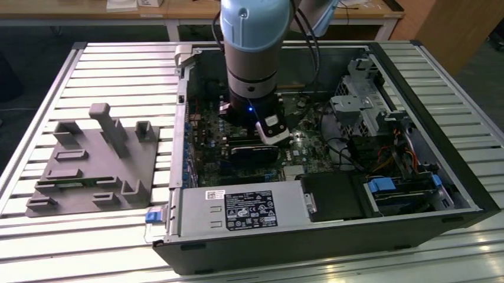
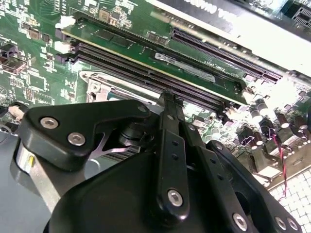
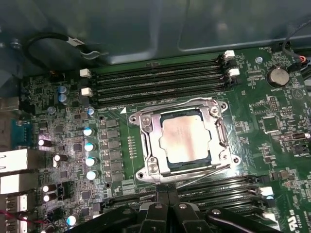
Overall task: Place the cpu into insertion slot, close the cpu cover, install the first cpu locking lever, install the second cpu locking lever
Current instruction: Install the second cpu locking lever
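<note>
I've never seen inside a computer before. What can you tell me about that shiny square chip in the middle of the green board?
In the first wrist view, the chip is a flat square with a pale, silvery-tan metal top that looks dull and smooth. It lies flat in its socket, with a silvery metal frame closed around its edges, so its centre shows through the cut-out. Long black memory slots run along two sides. The gripper is close by but is not touching it.

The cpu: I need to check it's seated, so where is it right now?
In the first wrist view, the pale silver-tan square cpu lies in the silvery-rimmed black insertion slot, under the silvery metal cpu cover, between two banks of long black memory slots.
</note>
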Controlling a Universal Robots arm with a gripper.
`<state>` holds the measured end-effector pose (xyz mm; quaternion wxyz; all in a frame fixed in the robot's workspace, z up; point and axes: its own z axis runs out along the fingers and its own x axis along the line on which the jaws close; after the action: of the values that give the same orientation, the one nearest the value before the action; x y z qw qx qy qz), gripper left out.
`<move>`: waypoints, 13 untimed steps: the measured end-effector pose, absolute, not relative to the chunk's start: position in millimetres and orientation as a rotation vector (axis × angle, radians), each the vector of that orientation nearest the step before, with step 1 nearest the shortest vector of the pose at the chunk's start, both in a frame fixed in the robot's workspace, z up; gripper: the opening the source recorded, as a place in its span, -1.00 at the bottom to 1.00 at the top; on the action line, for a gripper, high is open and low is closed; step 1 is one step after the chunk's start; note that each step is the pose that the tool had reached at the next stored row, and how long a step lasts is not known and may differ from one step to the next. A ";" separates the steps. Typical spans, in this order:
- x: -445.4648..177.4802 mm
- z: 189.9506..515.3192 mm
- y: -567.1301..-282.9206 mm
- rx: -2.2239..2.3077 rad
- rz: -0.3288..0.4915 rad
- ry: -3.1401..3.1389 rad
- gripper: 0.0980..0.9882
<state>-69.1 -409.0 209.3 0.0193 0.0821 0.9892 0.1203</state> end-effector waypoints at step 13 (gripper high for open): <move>-75.7 197.2 -417.9 0.249 0.493 3.060 -0.98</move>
<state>-75.7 -417.9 197.2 0.0158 0.0800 0.9840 0.1586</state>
